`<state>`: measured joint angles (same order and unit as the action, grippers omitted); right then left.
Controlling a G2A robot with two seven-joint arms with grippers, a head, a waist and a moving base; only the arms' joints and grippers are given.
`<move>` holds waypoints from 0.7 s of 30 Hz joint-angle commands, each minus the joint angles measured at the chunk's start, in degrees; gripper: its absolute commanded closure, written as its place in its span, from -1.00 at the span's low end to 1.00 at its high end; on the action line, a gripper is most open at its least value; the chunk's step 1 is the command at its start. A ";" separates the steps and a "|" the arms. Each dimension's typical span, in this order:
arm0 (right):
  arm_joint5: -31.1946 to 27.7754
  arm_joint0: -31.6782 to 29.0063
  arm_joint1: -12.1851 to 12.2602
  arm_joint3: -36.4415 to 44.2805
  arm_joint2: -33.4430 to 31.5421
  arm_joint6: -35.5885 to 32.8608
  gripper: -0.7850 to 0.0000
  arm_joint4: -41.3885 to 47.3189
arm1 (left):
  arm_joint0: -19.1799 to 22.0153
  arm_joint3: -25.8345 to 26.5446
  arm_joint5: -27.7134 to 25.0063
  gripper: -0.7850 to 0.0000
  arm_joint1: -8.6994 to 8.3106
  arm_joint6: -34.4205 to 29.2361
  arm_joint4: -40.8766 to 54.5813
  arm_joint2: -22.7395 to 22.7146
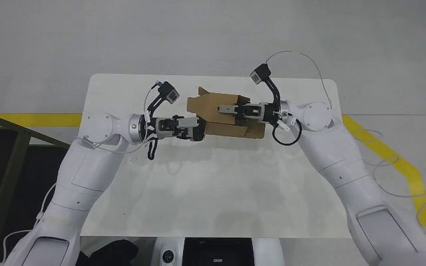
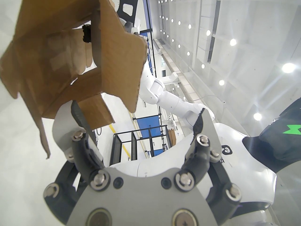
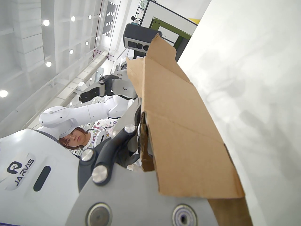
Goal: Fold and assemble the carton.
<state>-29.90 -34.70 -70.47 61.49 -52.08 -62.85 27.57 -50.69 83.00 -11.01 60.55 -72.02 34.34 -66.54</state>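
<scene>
Carton (image 1: 219,114) is up over the far middle of the table (image 1: 133,199), part-folded. Right gripper (image 1: 234,110) is pinching its wall. Left gripper (image 1: 198,128) is spread wide at its near-left corner, gripping nothing.

Matt brown corrugated cardboard carton (image 1: 214,106), smooth white matt table (image 1: 213,193), dull grey metal left claw (image 2: 138,109)

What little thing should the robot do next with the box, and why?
Probably close the left gripper on the loose flap of the brown cardboard carton: it lies beside one finger of that open gripper, while the right gripper holds the carton.
</scene>
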 commanded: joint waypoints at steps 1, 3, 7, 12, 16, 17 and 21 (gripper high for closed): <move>0.01 -0.13 -0.06 0.20 -0.07 0.46 1.00 -0.19 | 0.03 0.10 0.07 -1.00 0.01 0.04 0.00 0.04; 0.12 -0.21 -0.12 0.47 -0.11 1.08 1.00 -0.67 | 0.10 0.21 0.19 -1.00 0.04 0.03 0.01 0.12; 0.35 -0.40 -0.25 1.05 -0.27 2.11 1.00 -1.30 | 0.36 0.09 0.23 -1.00 0.12 0.07 -0.11 0.40; 0.67 -0.70 -0.25 1.33 -0.77 2.24 1.00 -1.65 | 0.60 -0.36 0.03 -1.00 0.15 0.13 -0.36 0.40; 0.61 -1.05 -0.05 1.39 -1.58 1.04 1.00 -1.49 | 1.04 -1.30 -0.35 -1.00 -0.05 0.58 -0.85 -0.86; 0.31 -1.04 0.03 1.52 -1.73 0.11 1.00 -1.68 | 1.14 -1.58 -0.42 -1.00 -0.13 0.68 -0.89 -1.29; 0.30 -1.27 0.33 1.66 -2.49 -2.05 1.00 -1.64 | 1.43 -2.66 -0.92 -1.00 -0.46 1.45 -1.58 -3.12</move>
<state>-29.70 -35.92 -70.19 63.08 -54.47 -64.63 25.84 -49.31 80.58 -11.75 60.17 -70.81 33.24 -69.30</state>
